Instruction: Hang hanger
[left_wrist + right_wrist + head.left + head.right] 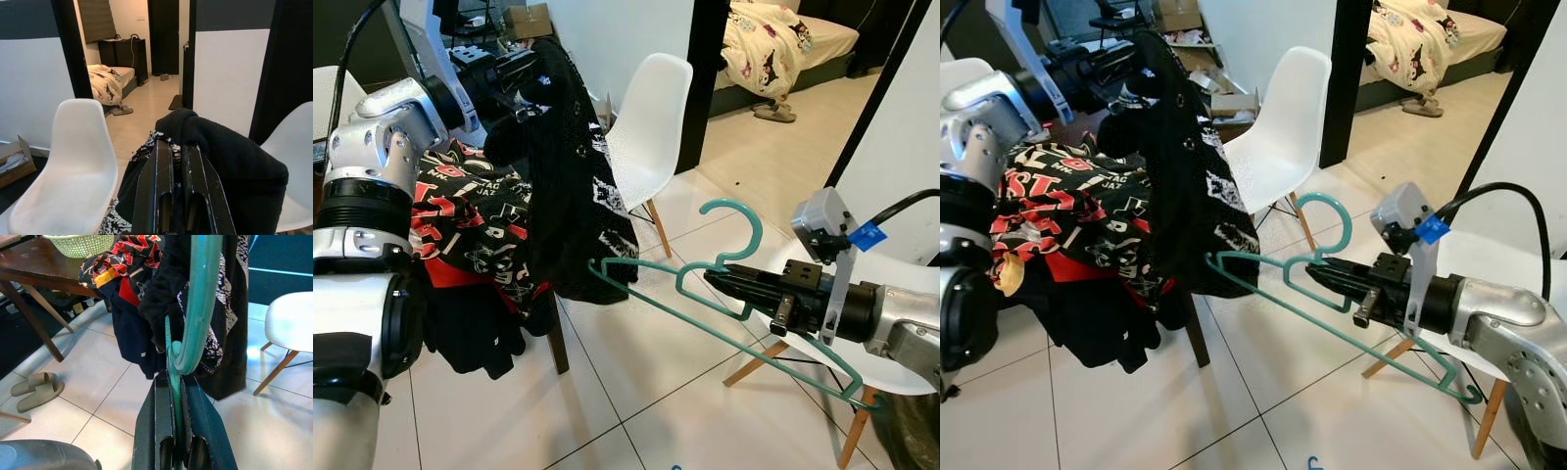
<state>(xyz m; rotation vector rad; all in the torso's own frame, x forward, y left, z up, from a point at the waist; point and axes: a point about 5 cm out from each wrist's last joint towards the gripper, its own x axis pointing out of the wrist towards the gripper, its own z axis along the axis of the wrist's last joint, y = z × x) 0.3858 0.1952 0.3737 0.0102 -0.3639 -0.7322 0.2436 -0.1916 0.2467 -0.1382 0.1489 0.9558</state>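
Your right pincer is clenched on the teal hanger; your left pincer grips the black garment, raised beside it.

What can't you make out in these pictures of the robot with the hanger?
- Teal plastic hanger: the gripped part is hidden behind the right gripper in the eye views.
- Black patterned garment: its shape is bunched; the left gripper covers part of it in the left wrist view.
- Green mesh basket: cut off by the right wrist view's edge.
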